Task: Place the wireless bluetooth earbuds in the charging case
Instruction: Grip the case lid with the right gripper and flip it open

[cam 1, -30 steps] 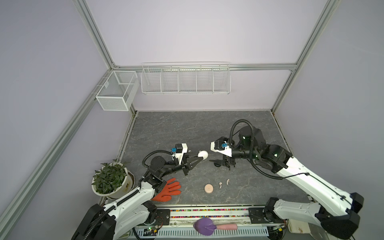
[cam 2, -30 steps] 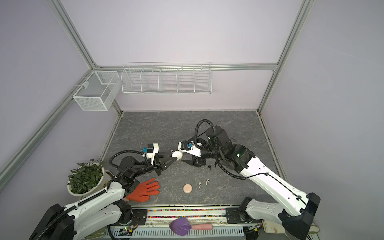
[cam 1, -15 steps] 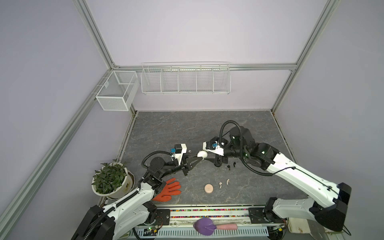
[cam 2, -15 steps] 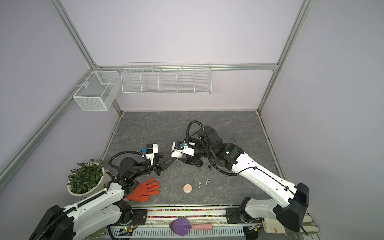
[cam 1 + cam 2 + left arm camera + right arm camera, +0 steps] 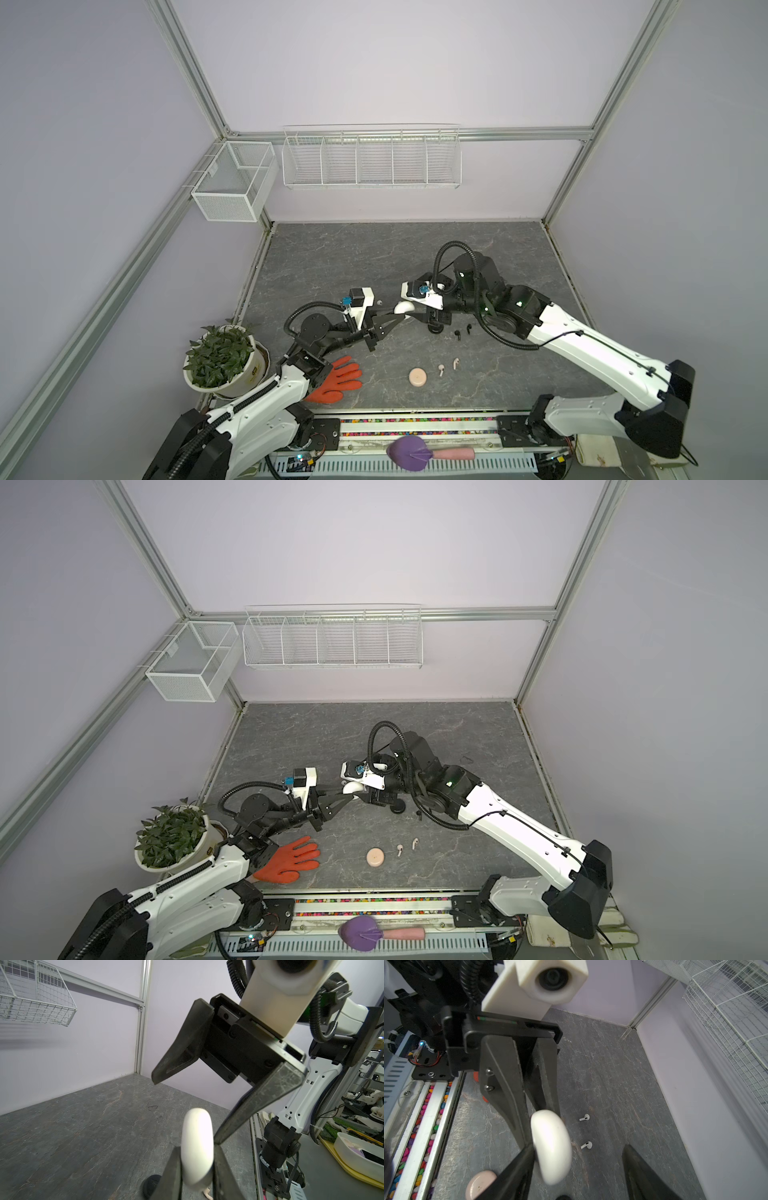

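My left gripper [image 5: 197,1167] is shut on a round white charging case [image 5: 404,307] [image 5: 351,787], held edge-up above the floor. My right gripper [image 5: 579,1157] is open around the case [image 5: 550,1147]. One of its fingers lies against the case and the other stands well clear. Two white earbuds [image 5: 585,1118] [image 5: 586,1145] lie on the floor behind the case. Two pale pink earbuds [image 5: 440,369] [image 5: 456,363] lie beside a pink case [image 5: 417,377]. Two black earbuds [image 5: 457,333] [image 5: 468,328] lie next to a black case [image 5: 435,329], under the right wrist.
An orange glove [image 5: 336,380] lies by the left arm's base and a potted plant [image 5: 220,357] stands at the floor's left edge. A purple trowel [image 5: 409,453] rests on the front rail. Wire baskets [image 5: 370,166] hang on the back wall.
The right arm has swung left until its jaws straddle the white case, and the jaws have narrowed a little. The left arm has held the case still.
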Robot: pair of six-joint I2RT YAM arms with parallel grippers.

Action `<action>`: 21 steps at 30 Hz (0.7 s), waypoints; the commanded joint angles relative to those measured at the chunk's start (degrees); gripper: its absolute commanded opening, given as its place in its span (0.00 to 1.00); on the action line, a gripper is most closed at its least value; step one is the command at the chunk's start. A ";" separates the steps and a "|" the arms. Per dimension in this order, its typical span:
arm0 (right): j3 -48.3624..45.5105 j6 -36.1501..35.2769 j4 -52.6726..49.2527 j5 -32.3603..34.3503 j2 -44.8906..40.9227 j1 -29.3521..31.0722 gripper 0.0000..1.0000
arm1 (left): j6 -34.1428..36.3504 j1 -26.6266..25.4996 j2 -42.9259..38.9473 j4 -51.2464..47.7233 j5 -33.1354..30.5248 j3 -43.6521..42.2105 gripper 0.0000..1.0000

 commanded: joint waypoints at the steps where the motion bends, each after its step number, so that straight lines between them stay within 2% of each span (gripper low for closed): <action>1: 0.93 -0.36 2.38 2.22 -0.36 -0.01 0.69 | 1.12 -0.27 0.00 0.48 1.56 -0.77 0.00; 21: 1.33 1.31 2.72 4.01 -1.42 0.26 0.68 | 1.79 -0.27 0.08 0.12 2.26 -0.86 0.00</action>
